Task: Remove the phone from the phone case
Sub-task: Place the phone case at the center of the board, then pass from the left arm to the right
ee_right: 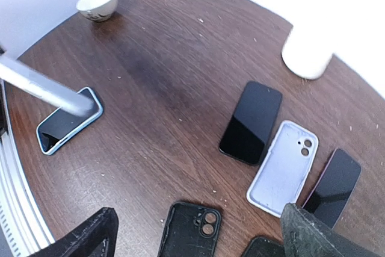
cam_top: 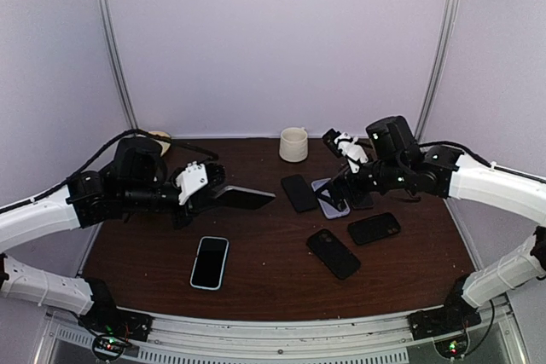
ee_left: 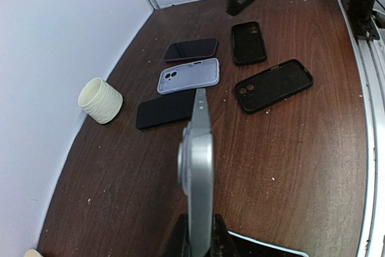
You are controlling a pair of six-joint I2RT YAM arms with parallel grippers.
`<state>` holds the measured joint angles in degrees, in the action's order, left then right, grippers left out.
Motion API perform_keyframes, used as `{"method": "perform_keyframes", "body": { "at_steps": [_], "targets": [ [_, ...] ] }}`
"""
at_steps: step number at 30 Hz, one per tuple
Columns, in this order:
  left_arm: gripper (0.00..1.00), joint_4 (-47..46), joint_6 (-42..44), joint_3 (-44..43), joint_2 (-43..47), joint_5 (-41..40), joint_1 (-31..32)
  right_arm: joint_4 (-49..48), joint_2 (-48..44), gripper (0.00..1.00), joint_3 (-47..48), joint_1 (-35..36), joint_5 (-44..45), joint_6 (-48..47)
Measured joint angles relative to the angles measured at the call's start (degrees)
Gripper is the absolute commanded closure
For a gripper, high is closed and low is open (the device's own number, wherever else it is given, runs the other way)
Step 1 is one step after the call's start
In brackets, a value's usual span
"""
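Note:
My left gripper is shut on the end of a bare silver phone and holds it above the table. In the left wrist view the phone shows edge-on between the closed jaws of that gripper. A phone in a light blue case lies face up at the front left and also shows in the right wrist view. My right gripper is open and empty, and in its own view it hovers over an empty lilac case.
A black phone lies beside the lilac case. Two empty black cases lie at the front right. A dark phone lies right of the lilac case. A cream cup stands at the back, and a bowl at the back left.

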<state>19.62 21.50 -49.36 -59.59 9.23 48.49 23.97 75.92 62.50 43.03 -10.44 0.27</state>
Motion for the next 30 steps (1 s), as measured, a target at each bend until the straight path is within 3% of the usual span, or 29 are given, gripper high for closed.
{"method": "perform_keyframes", "body": {
  "at_steps": [6, 18, 24, 30],
  "targets": [
    [1.00, -0.4, -7.4, -2.1, -3.0, 0.0, -1.2, -5.8, -1.8, 0.01, -3.3, 4.6, 3.7, -5.1],
    [1.00, 0.5, -30.9, -12.3, -10.9, -0.7, -3.2, -26.4, -0.2, 0.01, -6.7, 16.3, 14.1, -24.2],
    [1.00, 3.9, -40.3, -18.5, -15.3, 8.2, -7.0, -30.9, 4.5, 0.01, -5.3, 17.4, 13.9, -30.7],
    [1.00, 4.0, -48.0, -19.0, -16.9, 17.9, -10.3, -32.0, 7.7, 0.01, -1.1, 18.3, 13.6, -34.0]
  ]
}}
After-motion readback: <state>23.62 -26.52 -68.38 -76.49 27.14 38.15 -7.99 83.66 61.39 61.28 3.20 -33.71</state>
